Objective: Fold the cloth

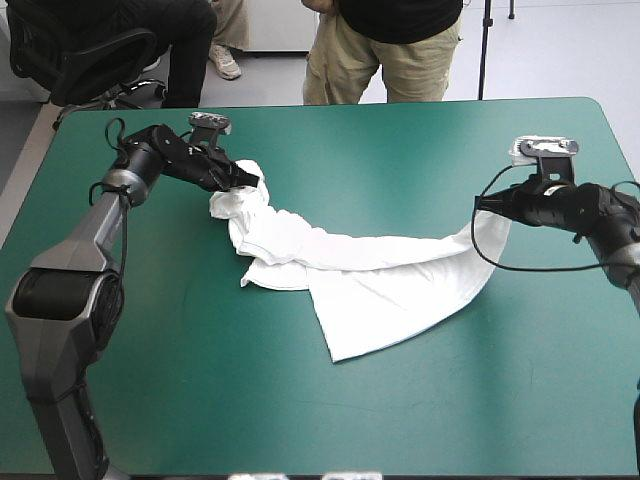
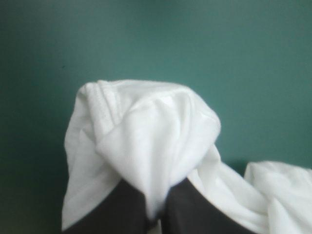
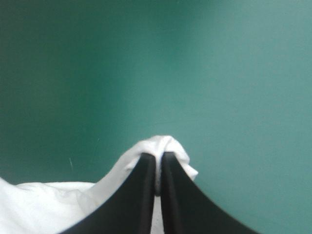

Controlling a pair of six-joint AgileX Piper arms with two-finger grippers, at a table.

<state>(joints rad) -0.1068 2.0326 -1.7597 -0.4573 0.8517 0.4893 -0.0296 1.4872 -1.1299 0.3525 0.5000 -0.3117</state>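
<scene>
1. You see the T-shirt in plain white throughout, with soft grey shading in its folds.
2. Under the T-shirt, the table has an even teal-green cover, one flat colour.
3. At the T-shirt's left end, your left pincer is black, its fingers dark against the white cloth.
4. At the T-shirt's right end, your right pincer is black too, with a thin white strip showing between its fingers.
5. A ribbed white seam edges the T-shirt's bunch at the left pincer.
</scene>
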